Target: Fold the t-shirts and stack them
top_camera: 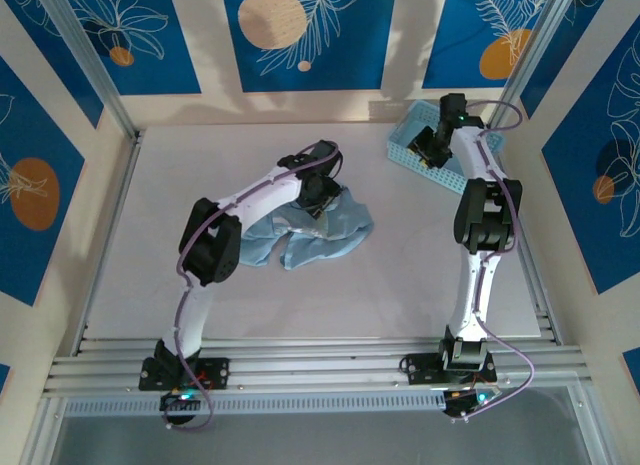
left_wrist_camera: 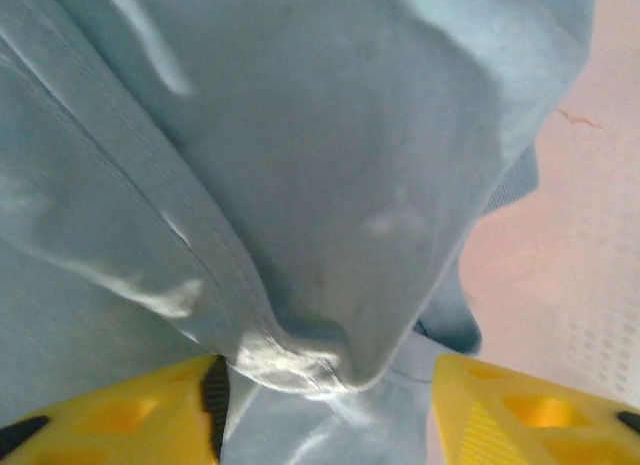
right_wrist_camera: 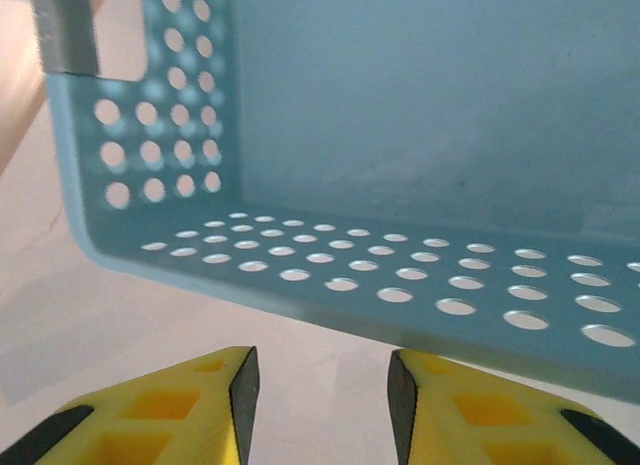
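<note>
A light dusty-blue t-shirt [top_camera: 322,237] lies crumpled in the middle of the table. My left gripper [top_camera: 320,198] sits down on its upper part. In the left wrist view the t-shirt [left_wrist_camera: 330,165] hangs in bunched folds, and a fold lies between the yellow fingers [left_wrist_camera: 130,415] of the left gripper [left_wrist_camera: 330,385], whose jaws stand apart and do not pinch it. My right gripper [top_camera: 432,145] is at the back right by the basket. In the right wrist view the right gripper [right_wrist_camera: 322,375] is open with only bare table between its fingers.
A light-blue perforated plastic basket [top_camera: 408,137] stands at the back right corner; its holed wall [right_wrist_camera: 400,275] is just ahead of the right fingertips. Metal frame rails [top_camera: 300,360] run along the table's near edge and its sides.
</note>
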